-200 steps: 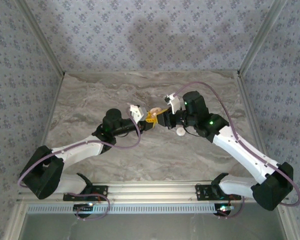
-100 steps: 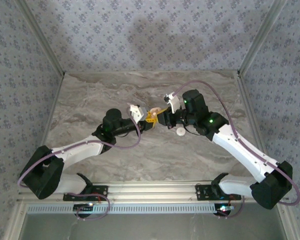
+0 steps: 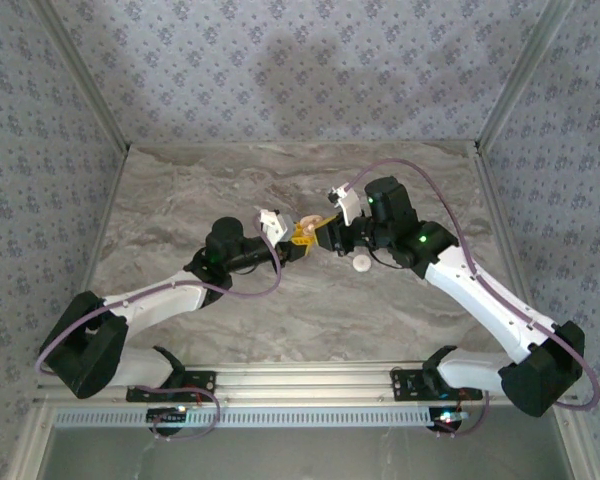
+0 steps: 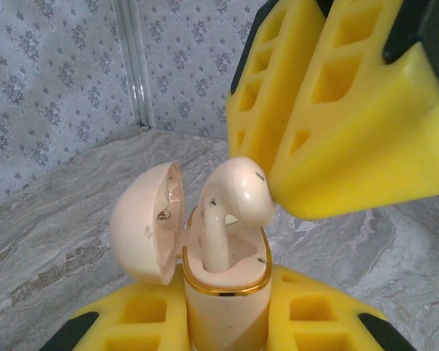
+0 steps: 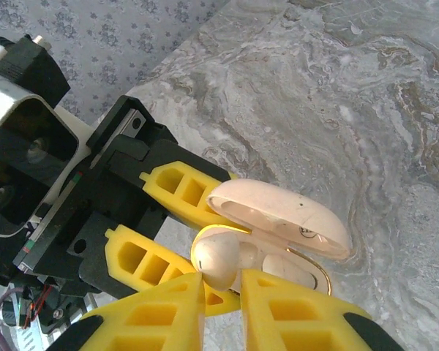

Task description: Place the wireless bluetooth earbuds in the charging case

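We find the right gripper (image 5: pixel 221 285) closed on the rounded head of one earbud (image 4: pixel 238 194). Pinching it there leaves the stem free to point down into the charging case (image 4: pixel 227 281). The stem sits partly inside one well while the head stands above the gold rim, so we judge the insertion begun but not finished. The left gripper (image 4: pixel 223 325) is clamped on the lower body of the case and holds it upright above the table (image 5: pixel 351 95). This grip presents the opening to the other arm and braces the case against the downward push. The lid (image 4: pixel 143 223) hangs open to one side, clear of the earbud's path. We cannot tell whether the neighbouring well is occupied. A small white round piece (image 3: pixel 361 263) lies on the table near the right arm, and we cannot identify it.
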